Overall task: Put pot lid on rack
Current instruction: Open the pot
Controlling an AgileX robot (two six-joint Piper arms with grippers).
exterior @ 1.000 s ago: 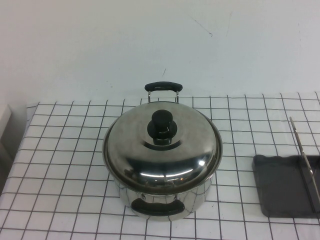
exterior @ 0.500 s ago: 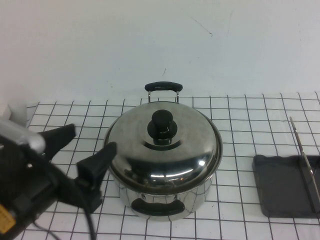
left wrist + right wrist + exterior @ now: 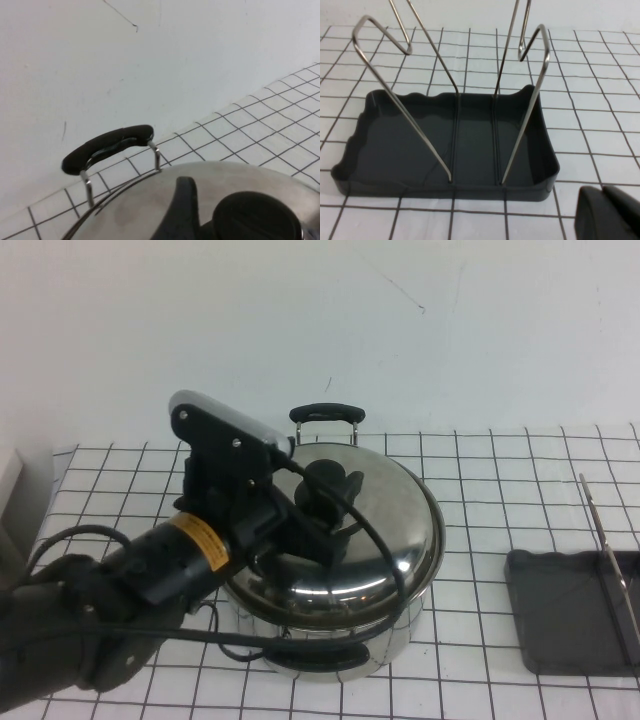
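Note:
The pot lid, shiny and domed with a black knob, sits on the steel pot at the table's middle. My left gripper has come over the lid and stands open with its fingers on either side of the knob. In the left wrist view one finger lies beside the knob on the lid. The rack, a dark grey tray with a wire frame, is at the right edge. My right gripper is shut and empty just beside the rack.
The pot's far black handle sticks up behind the lid, also in the left wrist view. The checked cloth lies between pot and rack. A white wall stands close behind the table.
My left arm has swung in from the lower left and up over the pot, bringing its open fingers around the knob. Lid, pot and rack have not moved.

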